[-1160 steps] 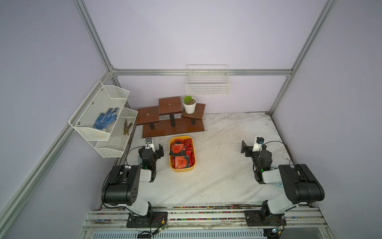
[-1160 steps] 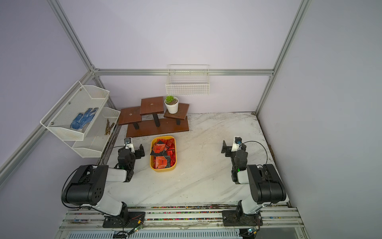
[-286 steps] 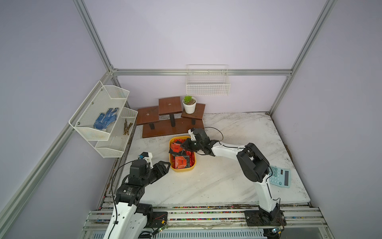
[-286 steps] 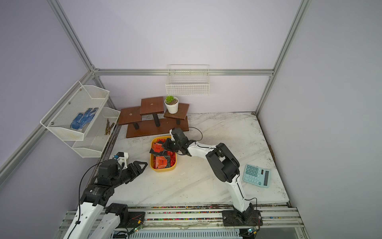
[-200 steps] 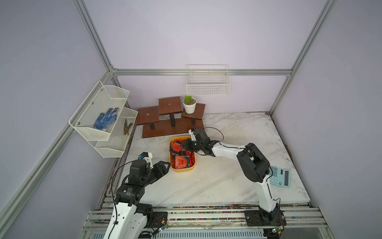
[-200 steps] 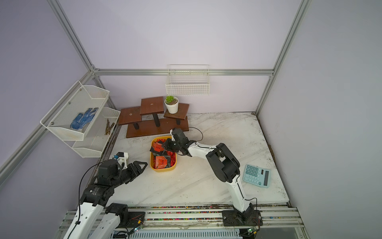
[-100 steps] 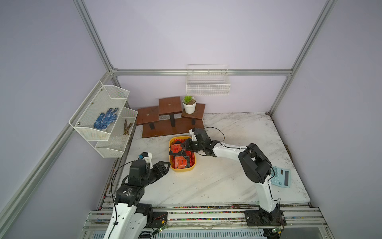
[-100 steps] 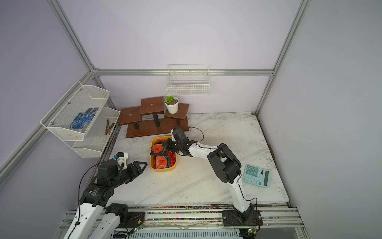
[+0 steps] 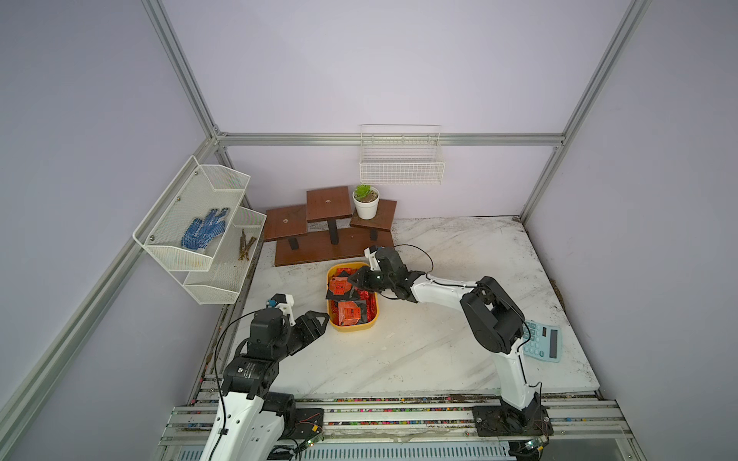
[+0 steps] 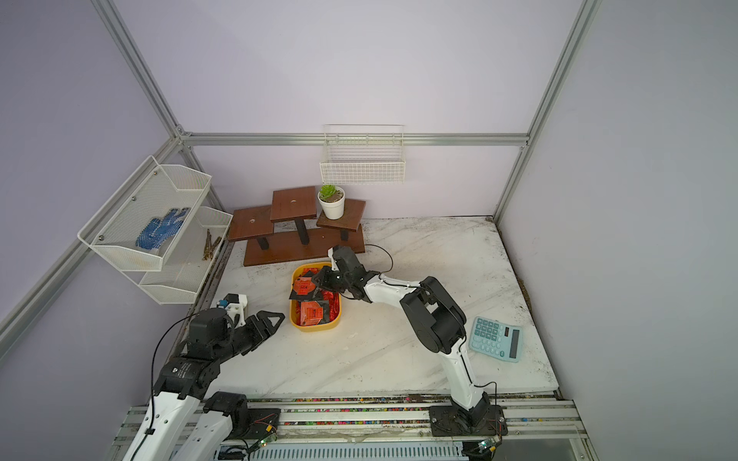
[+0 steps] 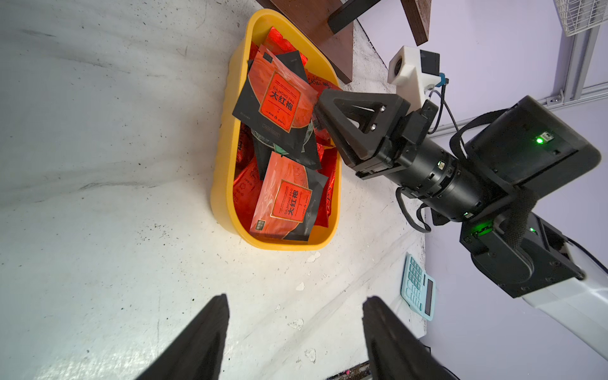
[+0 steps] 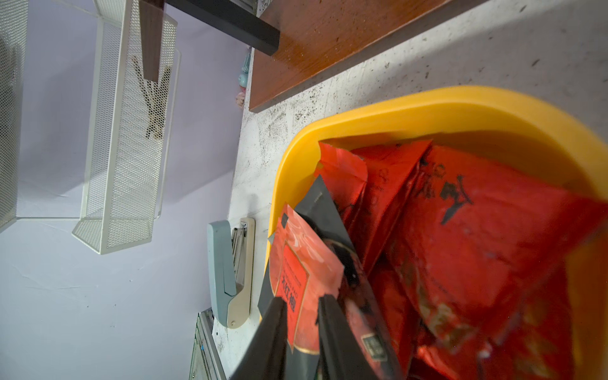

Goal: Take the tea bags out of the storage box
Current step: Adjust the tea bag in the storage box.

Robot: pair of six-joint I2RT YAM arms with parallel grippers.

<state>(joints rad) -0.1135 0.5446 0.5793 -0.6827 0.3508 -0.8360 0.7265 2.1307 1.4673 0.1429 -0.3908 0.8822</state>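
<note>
BACK-LEFT OF THE COUNTER: Our right arm [image 9: 439, 288] reaches across the pale, marbled counter [image 9: 419, 351] to the storage box [image 9: 353, 327]. The box is a shallow yellow plastic tub with rounded corners. It sits near the counter's left edge, just in front of the brown wooden stand [image 9: 331, 249] at the rear.

The right jaws are slightly parted and empty, just over a square black packet [image 11: 276, 105] with a red label, which lies on the heap. The other tea bags [image 11: 286, 200] lie inside the box, a loose, overlapping pile of shiny red foil sachets and flat black packets.

The left jaws stand spread and empty over bare counter just beside the box's near end.

We judge the bags light, thin and pliant, and the foil slick and crinkly. A pinch on a flat sealed margin or a free corner looks safest, since a hold on the puffed middle could slide. Bags leaning on a lifted packet may ride up with it.

A pale blue calculator [image 9: 541, 341] lies near the right edge, well apart.
</note>
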